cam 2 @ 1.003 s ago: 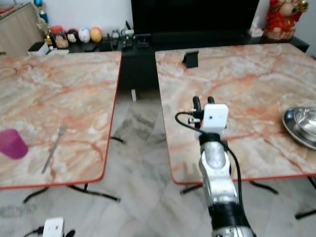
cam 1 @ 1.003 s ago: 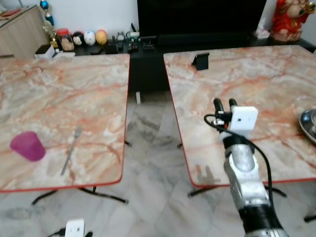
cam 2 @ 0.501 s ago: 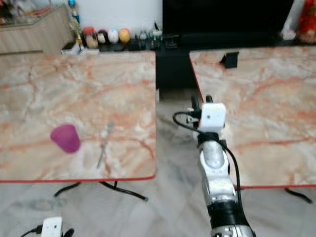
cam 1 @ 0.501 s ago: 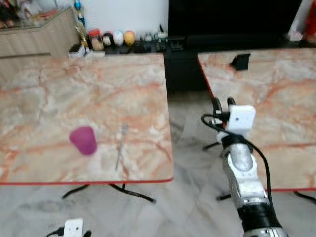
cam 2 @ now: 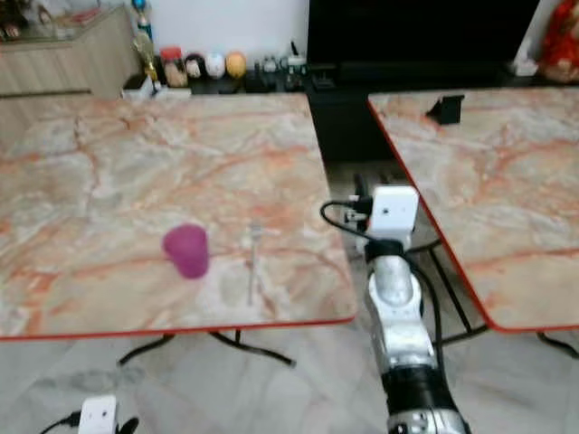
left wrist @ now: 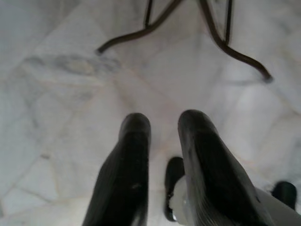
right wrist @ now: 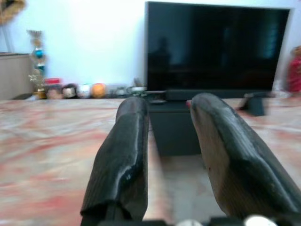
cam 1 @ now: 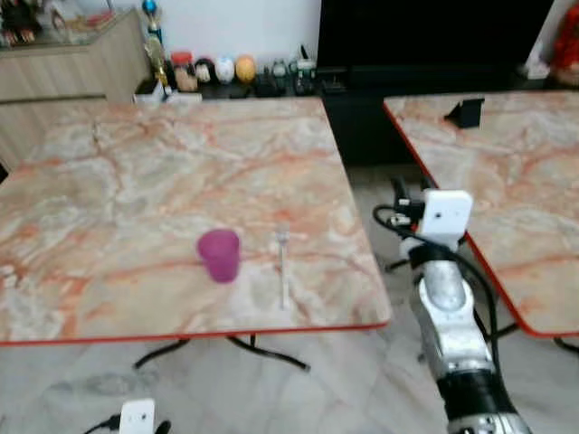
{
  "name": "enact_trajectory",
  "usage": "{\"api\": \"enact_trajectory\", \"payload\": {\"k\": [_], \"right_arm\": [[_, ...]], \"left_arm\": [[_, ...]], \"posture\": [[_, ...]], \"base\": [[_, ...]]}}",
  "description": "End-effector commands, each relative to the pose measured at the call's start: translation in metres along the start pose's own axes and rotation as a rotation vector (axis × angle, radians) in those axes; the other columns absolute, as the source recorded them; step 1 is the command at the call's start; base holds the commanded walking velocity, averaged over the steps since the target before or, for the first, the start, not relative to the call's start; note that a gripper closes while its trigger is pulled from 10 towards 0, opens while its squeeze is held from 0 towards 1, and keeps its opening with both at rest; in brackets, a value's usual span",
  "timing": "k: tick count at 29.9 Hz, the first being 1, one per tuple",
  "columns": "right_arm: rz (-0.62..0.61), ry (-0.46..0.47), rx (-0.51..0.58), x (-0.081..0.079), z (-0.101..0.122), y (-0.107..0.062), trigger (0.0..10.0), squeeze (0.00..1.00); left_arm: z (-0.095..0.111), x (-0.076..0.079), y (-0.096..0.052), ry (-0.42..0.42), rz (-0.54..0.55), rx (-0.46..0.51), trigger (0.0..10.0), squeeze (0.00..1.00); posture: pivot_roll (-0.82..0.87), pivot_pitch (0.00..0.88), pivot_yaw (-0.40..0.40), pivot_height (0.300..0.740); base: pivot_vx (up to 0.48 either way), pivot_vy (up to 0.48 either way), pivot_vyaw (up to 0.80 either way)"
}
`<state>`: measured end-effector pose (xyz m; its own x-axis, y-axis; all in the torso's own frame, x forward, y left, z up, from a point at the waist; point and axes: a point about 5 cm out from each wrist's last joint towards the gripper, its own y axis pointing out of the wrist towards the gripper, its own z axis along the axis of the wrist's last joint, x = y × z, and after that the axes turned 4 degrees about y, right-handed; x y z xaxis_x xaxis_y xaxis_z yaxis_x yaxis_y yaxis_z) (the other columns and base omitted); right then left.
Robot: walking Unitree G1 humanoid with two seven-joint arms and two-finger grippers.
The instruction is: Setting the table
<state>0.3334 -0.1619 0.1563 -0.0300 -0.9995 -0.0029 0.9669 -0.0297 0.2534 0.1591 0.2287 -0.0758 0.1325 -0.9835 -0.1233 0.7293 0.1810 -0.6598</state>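
Observation:
A purple cup (cam 1: 219,255) stands upright near the front edge of the left marble table (cam 1: 136,181). A silver fork (cam 1: 283,271) lies just to its right, pointing away from me. My right gripper (cam 1: 407,193) is raised over the gap between the two tables, to the right of the fork. It is open with nothing between its black fingers (right wrist: 127,155). My left arm hangs low, its gripper (left wrist: 164,120) open over the floor.
A second marble table (cam 1: 507,181) stands to the right, with a small black stand (cam 1: 466,112) on it. Behind are a dark TV (cam 1: 434,36), a low shelf of trinkets (cam 1: 226,70) and a wooden sideboard (cam 1: 63,63). Black table legs (left wrist: 216,33) cross the marble floor.
The whole view has swung left, so the left table with cup and fork now sits in the middle and the steel bowl is out of frame. The right arm keeps its raised pose.

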Motion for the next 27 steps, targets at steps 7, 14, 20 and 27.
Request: {"api": "enact_trajectory", "payload": {"k": [7, 14, 20, 27], "right_arm": [[0.026, 0.018, 0.010, -0.0091, 0.0048, 0.0041, 10.0, 0.00], [0.027, 0.015, 0.003, -0.0093, 0.0039, 0.0041, 10.0, 0.00], [0.025, 0.012, -0.002, -0.0081, 0.0029, 0.0038, 10.0, 0.00], [0.011, -0.003, -0.035, -0.0059, -0.0021, 0.0020, 10.0, 0.00]], "left_arm": [[-0.0069, -0.0064, -0.0023, -0.004, 0.020, -0.035, 10.0, 0.00], [-0.0068, -0.0060, -0.0022, 0.005, 0.019, -0.033, 10.0, 0.00], [-0.0060, -0.0056, -0.0023, -0.003, 0.018, -0.022, 10.0, 0.00], [-0.0063, -0.0048, -0.0022, -0.003, 0.011, -0.026, 10.0, 0.00]], "posture": [[0.03, 0.000, 0.000, 0.740], [0.03, 0.000, -0.001, 0.740], [0.03, 0.000, -0.001, 0.740], [0.03, 0.000, -0.001, 0.740]], "base": [[0.000, 0.397, 0.00], [0.000, 0.110, 0.00], [0.000, 0.000, 0.00], [0.000, 0.000, 0.00]]}}
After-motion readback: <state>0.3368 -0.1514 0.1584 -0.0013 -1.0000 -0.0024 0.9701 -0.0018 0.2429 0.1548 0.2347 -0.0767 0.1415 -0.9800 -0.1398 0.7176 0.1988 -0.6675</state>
